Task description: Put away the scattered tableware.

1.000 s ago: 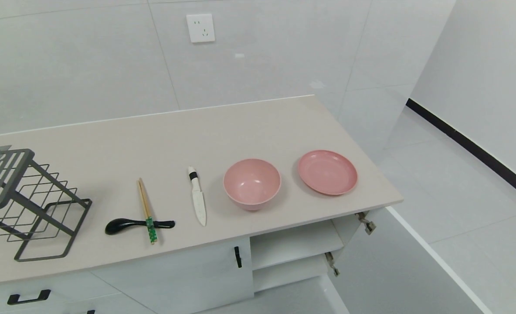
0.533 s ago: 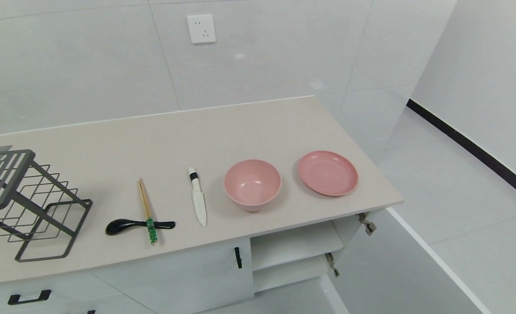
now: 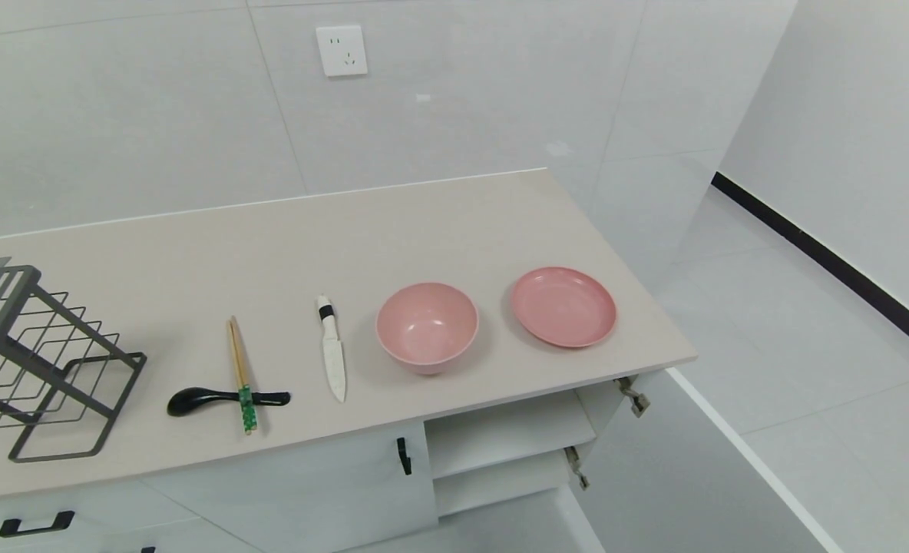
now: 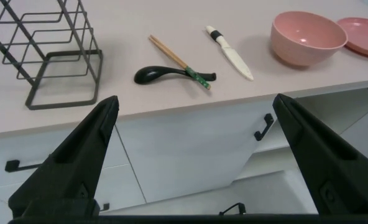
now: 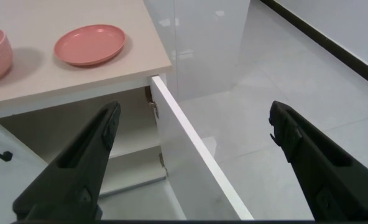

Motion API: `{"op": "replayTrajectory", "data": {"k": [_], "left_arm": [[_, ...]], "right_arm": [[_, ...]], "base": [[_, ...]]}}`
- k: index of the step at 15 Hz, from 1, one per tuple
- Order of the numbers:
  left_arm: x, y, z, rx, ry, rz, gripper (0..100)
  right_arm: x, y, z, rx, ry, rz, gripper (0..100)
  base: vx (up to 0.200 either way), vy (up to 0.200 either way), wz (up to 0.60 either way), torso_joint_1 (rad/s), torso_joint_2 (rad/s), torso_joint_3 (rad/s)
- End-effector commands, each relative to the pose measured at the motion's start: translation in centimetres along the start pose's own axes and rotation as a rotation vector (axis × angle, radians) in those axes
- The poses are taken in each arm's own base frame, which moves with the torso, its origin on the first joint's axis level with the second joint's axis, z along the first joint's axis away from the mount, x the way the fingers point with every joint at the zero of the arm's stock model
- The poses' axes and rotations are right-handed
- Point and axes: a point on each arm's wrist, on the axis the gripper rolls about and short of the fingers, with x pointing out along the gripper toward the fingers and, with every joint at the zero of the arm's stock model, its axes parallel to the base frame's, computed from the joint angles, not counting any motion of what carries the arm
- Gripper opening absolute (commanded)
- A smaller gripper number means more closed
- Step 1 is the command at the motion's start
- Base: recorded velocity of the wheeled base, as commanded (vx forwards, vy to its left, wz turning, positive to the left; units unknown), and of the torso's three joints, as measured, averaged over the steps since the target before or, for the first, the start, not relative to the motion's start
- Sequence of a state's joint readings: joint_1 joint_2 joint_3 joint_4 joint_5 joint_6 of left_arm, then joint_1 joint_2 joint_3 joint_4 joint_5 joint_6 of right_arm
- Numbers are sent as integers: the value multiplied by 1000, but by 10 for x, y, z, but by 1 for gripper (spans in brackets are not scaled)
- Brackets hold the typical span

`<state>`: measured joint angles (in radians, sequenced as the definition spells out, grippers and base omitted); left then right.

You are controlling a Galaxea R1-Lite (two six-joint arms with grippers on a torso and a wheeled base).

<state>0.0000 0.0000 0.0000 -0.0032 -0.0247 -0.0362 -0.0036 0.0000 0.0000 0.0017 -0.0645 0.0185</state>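
Bowl [image 4: 308, 37] and plate [image 5: 89, 43] sit well beyond the spread left gripper [image 4: 194, 99] and spread right gripper [image 5: 194, 107].

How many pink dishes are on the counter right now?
2. The bowl sits right of the knife; the plate lies right of the bowl, by the end of the counter. The open cabinet below is partly hidden.

— What is on the wall in front of you?
— I see a white socket [image 3: 342, 51] up high, above the long beige counter [image 3: 393, 223].
— And down low?
— A white cupboard door [image 3: 677, 476] hangs open at my right, with a shelf [image 3: 508, 426] inside. Beside it, a shut door has a small black handle [image 3: 403, 455]
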Motion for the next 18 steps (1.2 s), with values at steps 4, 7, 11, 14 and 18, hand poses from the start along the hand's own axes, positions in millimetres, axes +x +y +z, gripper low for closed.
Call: {"op": "replayTrajectory", "data": {"k": [4,7,11,14,18], "left_arm": [[0,0,0,-1,2,0,100],[0,0,0,-2,-1,0,100],[0,0,0,45,2,-11,100],[0,0,0,55,0,-14,100],[0,0,0,51,2,-12,100]], "right_arm": [[0,0,0,0,1,-1,100],[0,0,0,-2,0,-1,100],[0,0,0,-8,0,2,100],[0,0,0,-11,0,4,100],[0,0,0,-2,0,7,100]], "base": [[200,0,0,-5,-1,4],[67,0,0,4,2,-1],[0,0,0,0,0,0],[0,0,0,0,0,0],[0,0,0,0,0,0]]}}
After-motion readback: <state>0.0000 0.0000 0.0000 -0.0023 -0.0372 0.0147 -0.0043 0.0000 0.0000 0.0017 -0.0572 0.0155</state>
